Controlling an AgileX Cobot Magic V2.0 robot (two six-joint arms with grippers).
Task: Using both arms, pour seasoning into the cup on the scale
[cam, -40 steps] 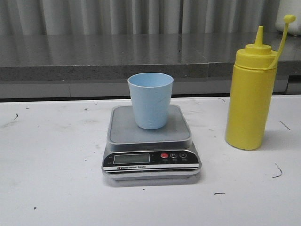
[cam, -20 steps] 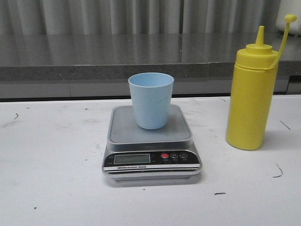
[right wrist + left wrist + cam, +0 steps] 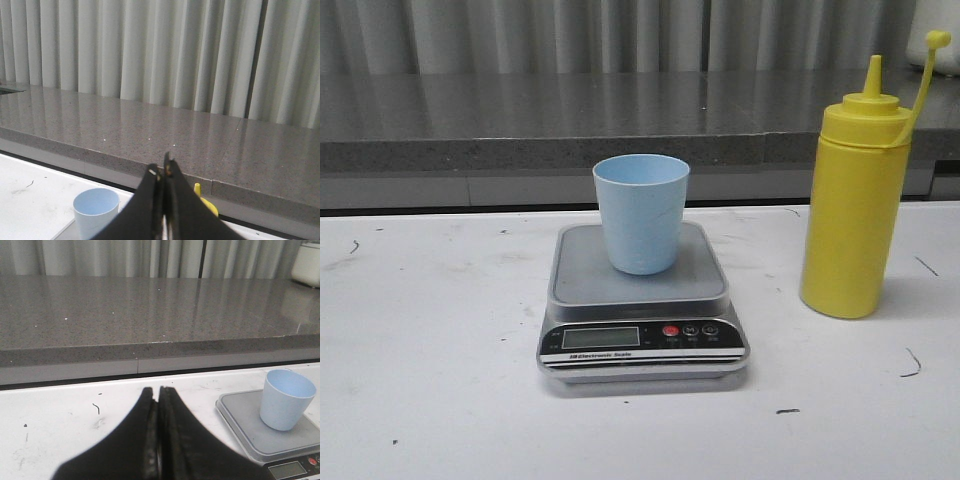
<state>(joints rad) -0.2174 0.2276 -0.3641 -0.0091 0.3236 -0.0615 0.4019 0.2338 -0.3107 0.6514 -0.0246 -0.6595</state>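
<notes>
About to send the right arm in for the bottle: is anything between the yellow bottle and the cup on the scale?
Nothing visible. The yellow bottle stands on bare table right of the scale; the cup sits open on its platform.

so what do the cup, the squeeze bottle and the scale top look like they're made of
Cup: likely matte plastic, uniform pale blue with a thin rim. Squeeze bottle: opaque yellow plastic, slightly glossy, with a moulded nozzle. Scale platform: looks like brushed steel, with a dull grey sheen.
</notes>
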